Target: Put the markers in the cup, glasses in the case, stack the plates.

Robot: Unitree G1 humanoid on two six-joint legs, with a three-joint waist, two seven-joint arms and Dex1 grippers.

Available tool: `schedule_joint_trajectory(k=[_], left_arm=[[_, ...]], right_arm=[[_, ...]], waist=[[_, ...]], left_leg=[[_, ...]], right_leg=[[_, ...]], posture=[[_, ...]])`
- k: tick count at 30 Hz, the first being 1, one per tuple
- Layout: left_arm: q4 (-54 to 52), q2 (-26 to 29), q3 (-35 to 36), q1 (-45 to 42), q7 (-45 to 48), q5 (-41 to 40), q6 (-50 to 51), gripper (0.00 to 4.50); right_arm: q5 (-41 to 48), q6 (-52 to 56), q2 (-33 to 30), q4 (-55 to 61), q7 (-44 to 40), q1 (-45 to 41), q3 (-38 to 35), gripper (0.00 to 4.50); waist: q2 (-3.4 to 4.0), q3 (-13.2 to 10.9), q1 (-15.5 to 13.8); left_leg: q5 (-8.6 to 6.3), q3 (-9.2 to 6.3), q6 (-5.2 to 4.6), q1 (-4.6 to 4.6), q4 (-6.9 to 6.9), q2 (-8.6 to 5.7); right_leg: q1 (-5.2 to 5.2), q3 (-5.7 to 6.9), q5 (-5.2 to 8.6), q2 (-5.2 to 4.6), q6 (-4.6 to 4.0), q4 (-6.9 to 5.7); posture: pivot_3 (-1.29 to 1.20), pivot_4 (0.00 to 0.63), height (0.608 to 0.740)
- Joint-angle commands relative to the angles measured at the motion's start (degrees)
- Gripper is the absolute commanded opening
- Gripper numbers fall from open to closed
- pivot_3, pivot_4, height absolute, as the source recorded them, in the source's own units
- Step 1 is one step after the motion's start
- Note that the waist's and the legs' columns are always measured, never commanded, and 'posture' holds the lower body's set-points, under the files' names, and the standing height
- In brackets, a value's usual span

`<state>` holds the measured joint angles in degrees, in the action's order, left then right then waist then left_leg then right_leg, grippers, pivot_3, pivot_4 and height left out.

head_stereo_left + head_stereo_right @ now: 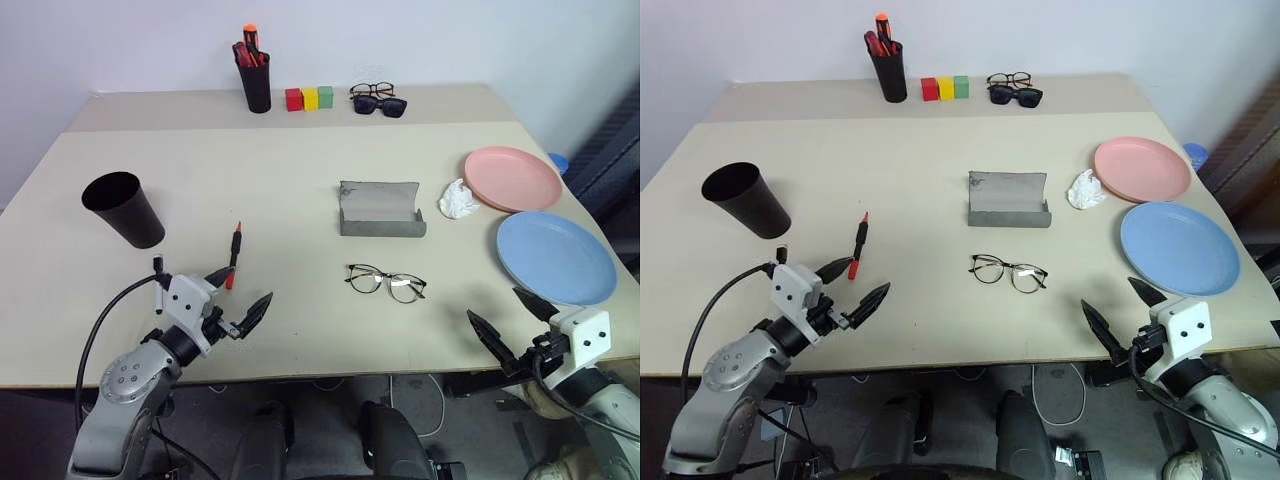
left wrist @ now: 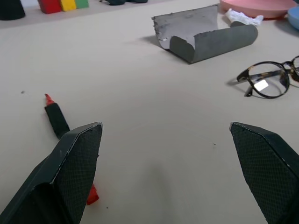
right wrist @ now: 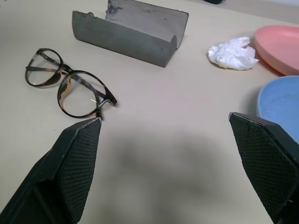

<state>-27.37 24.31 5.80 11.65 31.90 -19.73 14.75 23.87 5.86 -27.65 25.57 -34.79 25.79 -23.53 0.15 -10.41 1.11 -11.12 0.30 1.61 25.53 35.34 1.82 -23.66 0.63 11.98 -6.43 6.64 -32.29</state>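
Observation:
One slim red-and-black marker (image 1: 235, 250) lies on the table just ahead of my left gripper (image 1: 252, 283), which hovers open and empty near the front edge; in the left wrist view the marker (image 2: 57, 119) sits by one fingertip. The wide black cup (image 1: 122, 208) stands upright at the left. The grey case (image 1: 380, 211) lies open at the table's middle, and the wire-rimmed glasses (image 1: 387, 283) rest just in front of it. At the right, the pink plate (image 1: 513, 178) and the blue plate (image 1: 556, 256) lie one behind the other. My right gripper (image 1: 493, 303) is open and empty, near the blue plate.
A crumpled white tissue (image 1: 459, 199) lies between the case and the pink plate. Along the back edge stand a black pen pot (image 1: 256, 84) with red markers, three coloured blocks (image 1: 309, 98), and two other pairs of glasses (image 1: 378, 99).

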Motion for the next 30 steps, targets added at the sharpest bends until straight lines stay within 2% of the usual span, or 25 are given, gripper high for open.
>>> schedule_joint_trajectory(k=[1, 7, 13, 21, 23, 28, 30], left_arm=[[-2.1, 0.4, 0.7, 0.8, 0.4, -0.7, -1.0, 4.50], [-2.3, 0.0, 0.7, 0.2, -1.6, 0.0, -0.5, 4.50], [-2.4, 0.0, 0.6, 0.2, -2.9, 0.4, -0.1, 4.50], [-3.3, -1.2, 0.8, -0.3, -6.6, 0.7, 1.2, 4.50], [-4.0, -2.2, 1.5, -2.3, -10.2, 0.4, 4.8, 4.50], [-5.2, -4.7, 3.5, -13.2, -21.2, -2.2, 23.4, 4.50], [-3.0, -4.2, 3.4, -21.2, -24.3, -2.6, 34.6, 4.50]], right_arm=[[0.8, -0.1, -0.1, 2.7, 0.3, -0.1, -0.9, 4.47], [0.7, 1.7, -0.3, 3.8, 1.3, -1.6, 0.3, 4.47], [0.8, 4.1, -0.8, 5.3, 1.7, -3.5, 1.1, 4.47], [1.7, 5.4, -1.4, 5.9, 0.7, -6.0, 1.7, 4.47], [3.1, 5.8, -1.9, 5.8, -0.7, -7.9, 2.1, 4.47], [8.7, 7.6, -4.9, 5.6, -7.7, -14.5, 6.3, 4.47], [8.7, 8.6, -6.1, 4.1, -9.1, -19.5, 8.9, 4.47]], waist=[[-0.02, 0.0, -0.1], [-0.04, 0.0, -0.5], [-0.19, 0.1, -0.6], [-0.20, 0.1, -0.4], [-0.20, 0.1, -0.4], [-0.30, 0.1, -0.6], [-0.39, 0.0, -0.6]], left_leg=[[0.00, 0.09, 0.00, -0.02, -0.03, -0.02], [-0.04, 0.38, -0.04, -0.07, -0.14, -0.07], [-0.03, 0.48, -0.04, -0.18, -0.01, -0.10], [-0.04, 0.63, -0.03, -0.20, 0.20, -0.01], [-0.04, 0.68, -0.03, -0.18, 0.31, 0.00], [-0.03, 0.67, -0.06, -0.17, 0.61, 0.00], [0.03, 0.66, -0.19, -0.18, 0.66, -0.02]], right_leg=[[-0.01, 0.00, -0.01, -0.02, -0.02, 0.03], [-0.23, -0.01, -0.16, -0.16, -0.23, -0.14], [-0.47, -0.06, -0.13, -0.21, -0.19, -0.90], [-0.50, -0.06, -0.06, -0.24, -0.07, -0.96], [-0.49, -0.06, -0.06, -0.26, -0.07, -0.96], [-0.40, -0.06, -0.07, -0.24, -0.04, -1.23], [-0.37, -0.06, -0.09, -0.24, -0.02, -1.29]], posture=[[0.00, 0.150, 0.740], [0.00, 0.150, 0.740], [0.00, 0.150, 0.740], [0.00, 0.150, 0.740], [0.00, 0.150, 0.740], [0.00, 0.150, 0.740], [0.00, 0.150, 0.740]])
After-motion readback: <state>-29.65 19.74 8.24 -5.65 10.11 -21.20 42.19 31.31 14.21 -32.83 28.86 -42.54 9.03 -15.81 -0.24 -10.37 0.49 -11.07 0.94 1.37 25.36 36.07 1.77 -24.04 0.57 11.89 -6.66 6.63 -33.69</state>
